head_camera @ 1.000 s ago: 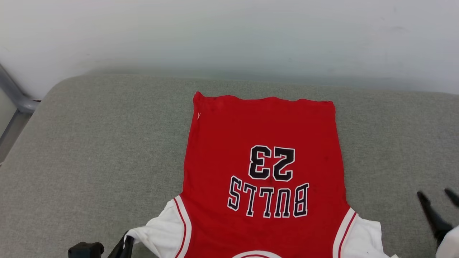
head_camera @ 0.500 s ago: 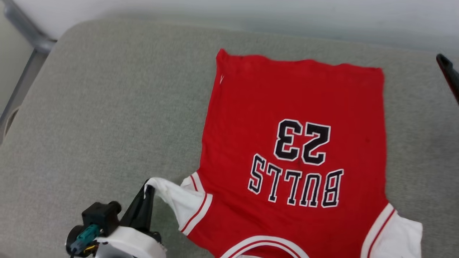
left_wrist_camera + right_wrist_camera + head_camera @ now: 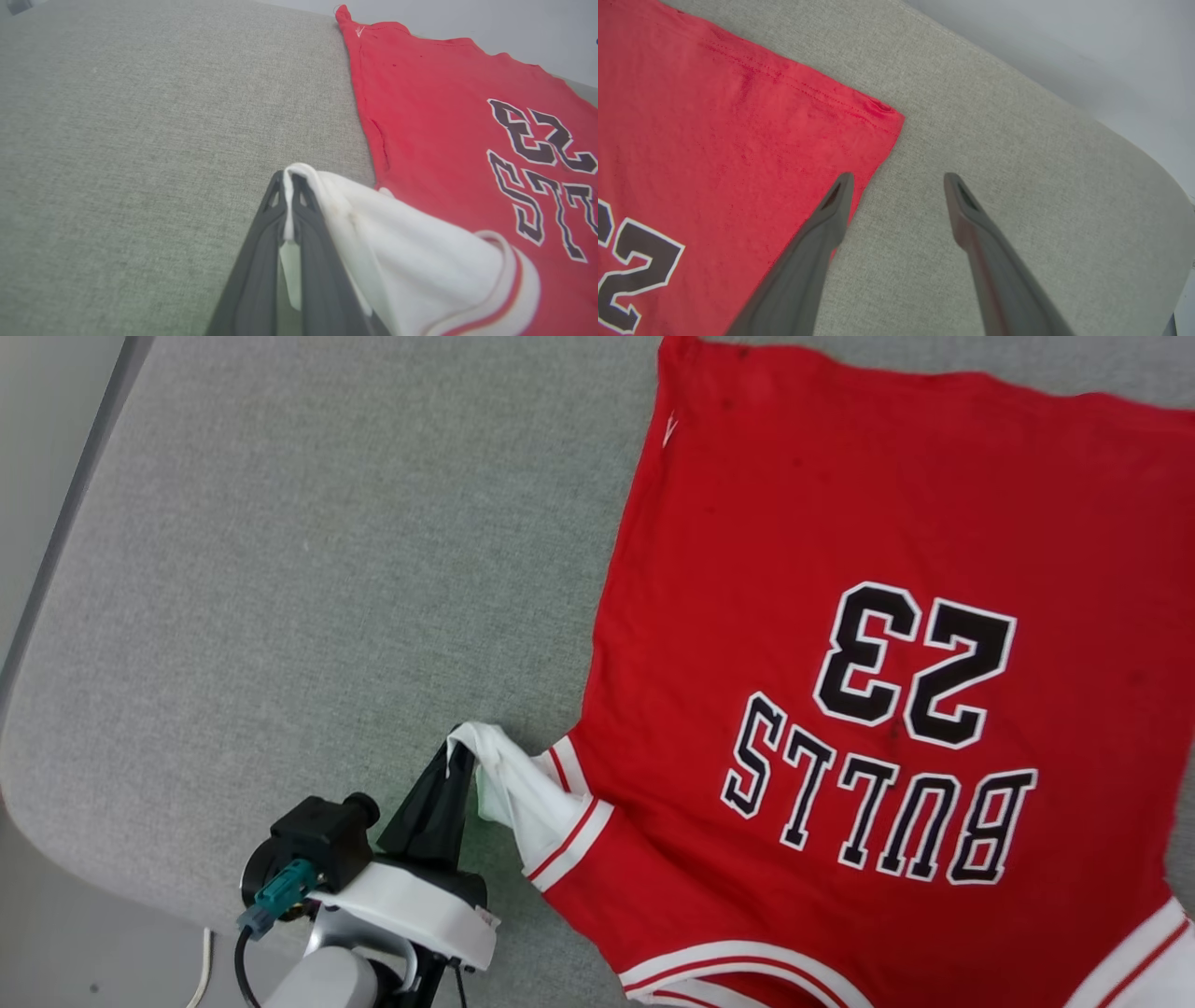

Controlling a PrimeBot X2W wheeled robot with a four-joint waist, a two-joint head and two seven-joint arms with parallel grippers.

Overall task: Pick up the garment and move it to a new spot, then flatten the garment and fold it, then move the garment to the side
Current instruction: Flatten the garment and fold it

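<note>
The garment [image 3: 840, 541], a red jersey with black "BULLS 23" lettering, lies spread flat on the grey cushion, collar end toward me and hem far. My left gripper [image 3: 456, 747] is shut on the edge of its white sleeve [image 3: 513, 793], lifting that sleeve into a bunched peak. The left wrist view shows the white cloth [image 3: 397, 252] pinched between the dark fingertips [image 3: 275, 205], with the garment [image 3: 444, 107] to their right. My right gripper [image 3: 899, 179] hangs open above the garment's [image 3: 714, 121] far hem corner, one finger over the red cloth, the other over bare cushion.
The grey cushion [image 3: 280, 569] stretches wide to the left of the garment, and its rounded edge [image 3: 28, 803] drops off at the lower left. A pale wall [image 3: 1087, 42] rises behind the cushion's far edge.
The head camera has tilted down and swung left, shifting the whole picture. My left gripper has kept its hold and shifted the white sleeve, which still bunches up. The right gripper has left the head view.
</note>
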